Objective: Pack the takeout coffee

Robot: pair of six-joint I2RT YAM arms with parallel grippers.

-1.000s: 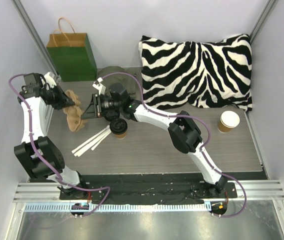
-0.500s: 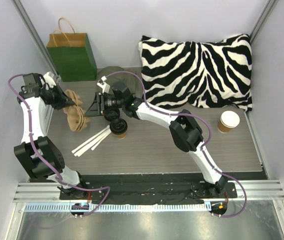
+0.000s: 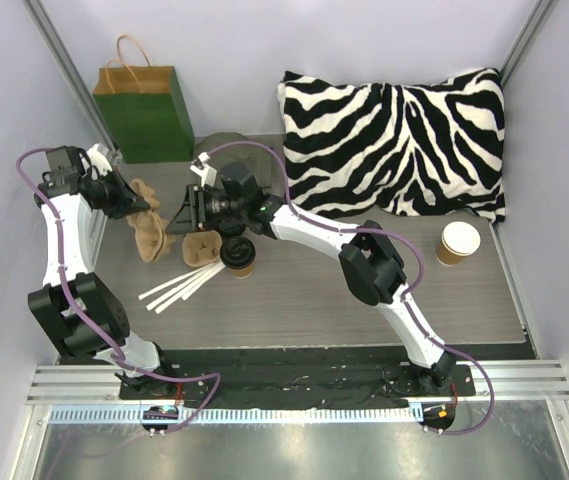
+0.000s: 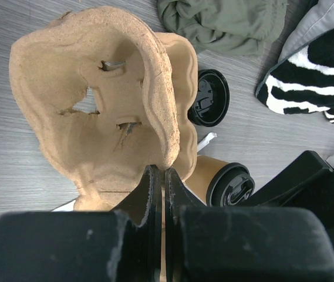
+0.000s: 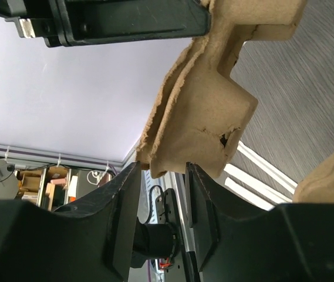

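A pulp tray [image 4: 90, 106] is being readied, clamped in the left jaws with the right jaws parted at its edge; the lidded coffee cup [image 3: 239, 257], on the desk [image 3: 294, 310] beside them, probably must be gripped next.

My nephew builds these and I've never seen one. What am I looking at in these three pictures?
Two robot arms bolted to a table. One picture looks down from above; the other two come from cameras on each wrist. The left arm has its jaws shut on a cardboard cup tray. The right arm has its jaws apart at that tray's edge. On the table are a second tray, a lidded coffee cup, white sticks, an open cup, a green bag and a zebra pillow.
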